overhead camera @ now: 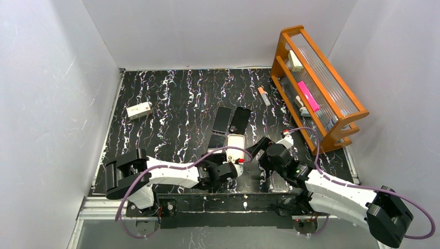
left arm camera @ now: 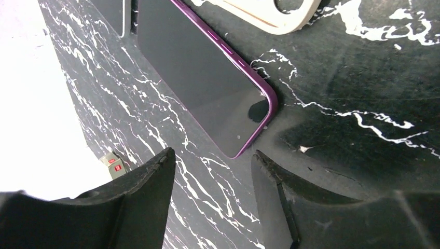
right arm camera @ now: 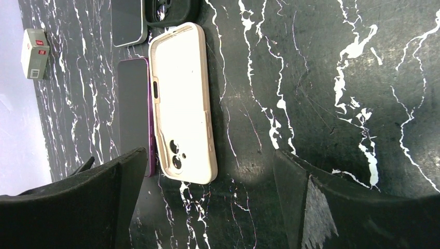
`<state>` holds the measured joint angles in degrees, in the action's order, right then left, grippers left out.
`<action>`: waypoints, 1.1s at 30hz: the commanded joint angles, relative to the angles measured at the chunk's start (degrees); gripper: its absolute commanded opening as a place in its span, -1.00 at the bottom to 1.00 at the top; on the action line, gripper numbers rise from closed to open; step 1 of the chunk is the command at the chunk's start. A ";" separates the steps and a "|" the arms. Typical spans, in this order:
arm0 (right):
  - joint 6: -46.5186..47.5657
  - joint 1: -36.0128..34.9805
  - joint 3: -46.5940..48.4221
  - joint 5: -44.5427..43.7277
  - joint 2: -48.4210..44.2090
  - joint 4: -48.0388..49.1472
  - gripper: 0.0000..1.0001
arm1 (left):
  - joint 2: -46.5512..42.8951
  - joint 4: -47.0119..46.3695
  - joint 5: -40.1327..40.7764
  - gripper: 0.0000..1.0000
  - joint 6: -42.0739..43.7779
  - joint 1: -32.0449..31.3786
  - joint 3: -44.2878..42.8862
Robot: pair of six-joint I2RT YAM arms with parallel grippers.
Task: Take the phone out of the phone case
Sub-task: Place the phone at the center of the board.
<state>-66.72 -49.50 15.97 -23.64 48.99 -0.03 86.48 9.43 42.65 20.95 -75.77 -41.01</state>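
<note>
Well, the purple phone (right arm camera: 134,111) is out of its case (right arm camera: 184,104). It lies flat, screen up, on the black marbled mat (overhead camera: 171,98), and its long edge is close to the cream case beside it. The case lies flat too, with its camera cut-out at the end nearer the arms. The left gripper (left arm camera: 212,171) sits low over the mat with its fingers (left arm camera: 150,176) spread and nothing between them. The phone's near corner is just ahead of the gap, and I can't see it touching either finger. The right gripper (right arm camera: 207,202) is also spread wide and empty, near the camera end of the case. Two more phones (overhead camera: 222,119) lie farther back, a small box (overhead camera: 139,110) is off to the left, and a wooden rack (overhead camera: 316,83) stands on the right.
</note>
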 commanded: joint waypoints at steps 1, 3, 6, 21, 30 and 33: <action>1.79 0.28 -0.37 -0.79 -0.74 0.90 0.96 | 1.48 0.16 2.09 0.12 -1.25 0.19 -2.73; 1.94 0.30 -0.39 -0.54 -1.03 0.99 0.96 | 1.91 0.15 2.01 0.20 -1.63 0.88 -3.10; 3.24 0.33 -0.53 -0.07 -1.36 1.77 0.96 | 1.63 1.09 -0.39 0.30 -3.11 2.68 -4.49; 19.77 0.46 5.64 -6.21 -7.88 -6.62 0.97 | -10.52 1.86 -22.45 0.79 -15.25 22.76 -7.24; 26.91 0.65 7.50 -4.12 -10.59 -3.98 0.97 | -15.63 1.89 -37.40 0.87 -32.78 41.04 -9.75; 25.83 0.71 8.90 1.55 -4.27 -2.38 0.97 | -17.97 1.91 -41.47 0.91 -40.02 47.29 -8.44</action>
<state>-42.50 -49.08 21.34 -27.77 39.09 -5.80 72.60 10.52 9.06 -6.81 -35.35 -49.30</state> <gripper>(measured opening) 0.985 0.939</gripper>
